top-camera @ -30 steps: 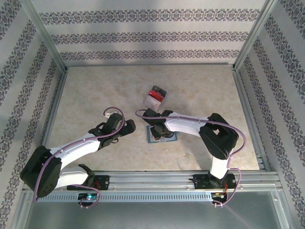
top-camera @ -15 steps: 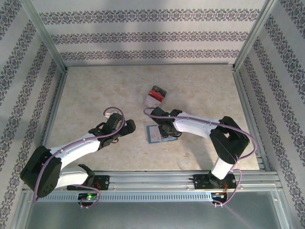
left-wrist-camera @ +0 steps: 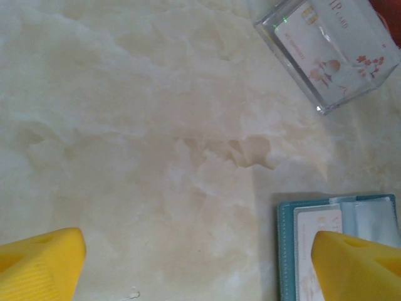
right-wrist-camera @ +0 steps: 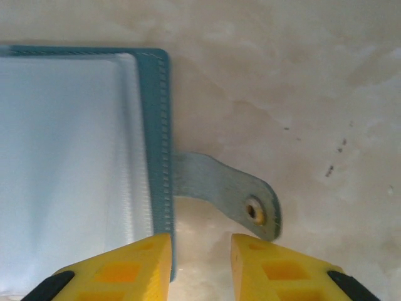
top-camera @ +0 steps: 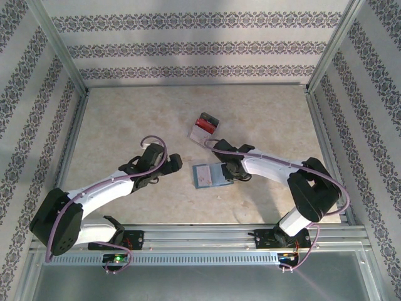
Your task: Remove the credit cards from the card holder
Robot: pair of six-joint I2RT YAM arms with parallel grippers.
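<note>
**A:** Start at the right hand [right-wrist-camera: 200,266]. What is it doing?

**B:** It is released. Its two yellow fingers [right-wrist-camera: 119,269] stand a narrow gap apart with nothing between them. One is over the right edge of the card holder [right-wrist-camera: 75,150], the other over bare desk [right-wrist-camera: 326,94]. The closure tab [right-wrist-camera: 225,194] lies flat just beyond them, unsnapped and pointing away from the holder. I cannot tell whether the fingers touch anything.

**A:** And the left hand [left-wrist-camera: 197,269]?

**B:** It is spread wide and empty, low over the desk just left of the holder. In its wrist view one fingertip overlaps the holder's near corner.

**A:** So where does the holder lie?

**B:** It lies open and flat on the desk between the two hands, with its pale inside facing up. A light-coloured card [left-wrist-camera: 313,241] shows in one pocket. The clear box [top-camera: 203,127] stands a little beyond it, apart, with a printed card lying against its wall.

**A:** Which step is this?

**B:** I'd say the holder has been opened but the cards are still inside, so the pulling-out has not yet begun.

**A:** What does the next move need?

**B:** Probably one hand should pin the holder down. The other then has to catch a card's exposed edge and draw it out along the pocket's mouth. A card lying flush in its sleeve offers little to pinch. The holder also looks light enough to slide or lift with the card if it is not held.
</note>
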